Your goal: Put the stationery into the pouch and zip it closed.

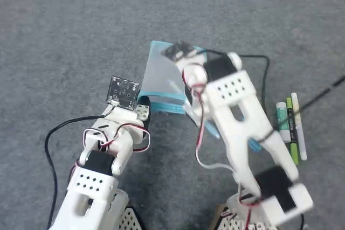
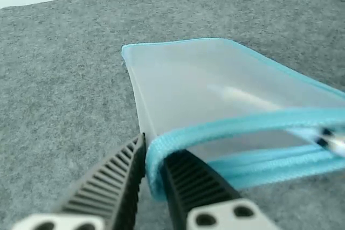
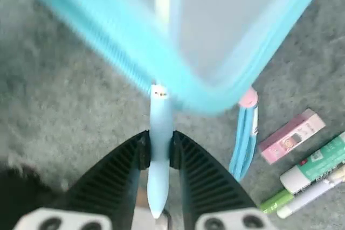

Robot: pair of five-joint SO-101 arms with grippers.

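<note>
A translucent pouch with a light blue zipper edge lies on the grey mat. My left gripper is shut on the zipper edge at the pouch's near corner, also seen from above. My right gripper is shut on a light blue pen, whose front part is inside the pouch mouth. Its whitish front part shows through the pouch. Beside the pouch lie a light blue two-legged tool with a pink round top, a pink eraser, a glue stick and a green marker.
The glue stick, green marker and a white pen lie in a row at the right of the mat, close to the right arm. Black cables run behind the pouch and by the left arm.
</note>
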